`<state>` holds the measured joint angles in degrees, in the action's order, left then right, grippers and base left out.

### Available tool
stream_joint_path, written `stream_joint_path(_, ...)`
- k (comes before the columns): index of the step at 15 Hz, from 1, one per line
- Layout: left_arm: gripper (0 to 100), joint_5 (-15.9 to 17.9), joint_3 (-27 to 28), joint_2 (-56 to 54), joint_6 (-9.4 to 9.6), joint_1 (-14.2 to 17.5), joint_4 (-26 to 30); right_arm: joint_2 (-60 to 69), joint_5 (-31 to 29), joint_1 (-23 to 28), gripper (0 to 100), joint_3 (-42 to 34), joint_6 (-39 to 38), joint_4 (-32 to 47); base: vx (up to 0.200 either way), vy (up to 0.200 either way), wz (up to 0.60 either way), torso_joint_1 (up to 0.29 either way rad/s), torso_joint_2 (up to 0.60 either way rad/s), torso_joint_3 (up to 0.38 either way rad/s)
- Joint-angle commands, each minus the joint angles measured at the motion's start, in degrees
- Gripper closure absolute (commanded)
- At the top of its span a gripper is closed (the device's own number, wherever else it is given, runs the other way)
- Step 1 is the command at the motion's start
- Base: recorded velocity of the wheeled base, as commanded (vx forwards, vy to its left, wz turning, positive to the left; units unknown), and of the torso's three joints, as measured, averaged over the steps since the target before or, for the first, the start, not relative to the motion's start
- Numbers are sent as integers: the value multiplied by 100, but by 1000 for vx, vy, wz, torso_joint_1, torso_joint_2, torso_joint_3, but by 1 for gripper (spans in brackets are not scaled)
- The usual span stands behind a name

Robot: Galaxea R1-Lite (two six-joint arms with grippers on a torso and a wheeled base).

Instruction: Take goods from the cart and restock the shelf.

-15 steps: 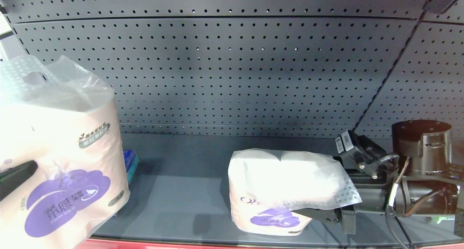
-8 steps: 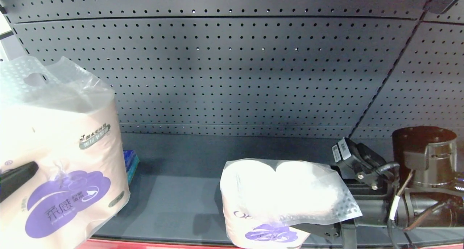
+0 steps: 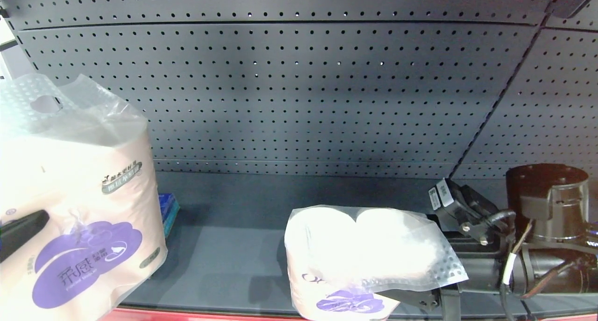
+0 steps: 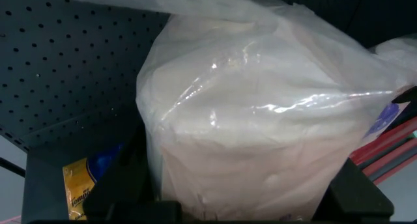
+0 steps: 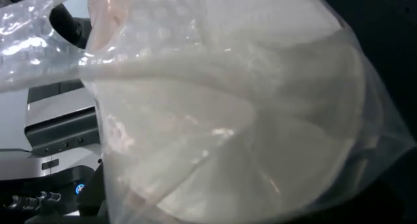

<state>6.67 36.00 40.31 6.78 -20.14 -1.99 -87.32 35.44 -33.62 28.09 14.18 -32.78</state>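
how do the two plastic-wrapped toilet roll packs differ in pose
The left pink plastic-wrapped toilet roll pack is upright, with its handle flap pointing up; the right pink plastic-wrapped pack has its flap lying over toward the robot's right. The left pack shows its whole purple printed face; the right pack shows mostly its top. Both have clear wrap and purple print.
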Motion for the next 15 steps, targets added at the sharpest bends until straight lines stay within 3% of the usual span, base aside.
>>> stream_joint_path(1, 100, 1, -5, -6, -1, 1, -3, -22, -11, 5, 100, 4, -3, 9, 0, 0, 0, 0, 0, 0)
stream_joint_path(6, 100, 1, -5, -24, -1, 1, 5, -22, -11, 5, 100, 4, 6, 9, 0, 0, 0, 0, 0, 0)
stream_joint_path(7, 100, 1, -5, -24, -1, 1, -3, -22, -11, 5, 0, 4, 6, 0, 0, 0, 0, 0, 0, 0)
stream_joint_path(15, 100, 1, 12, -41, -1, 1, -3, 312, -178, 216, 0, -251, -3, 9, 0, 0, 0, 0, 0, 0)
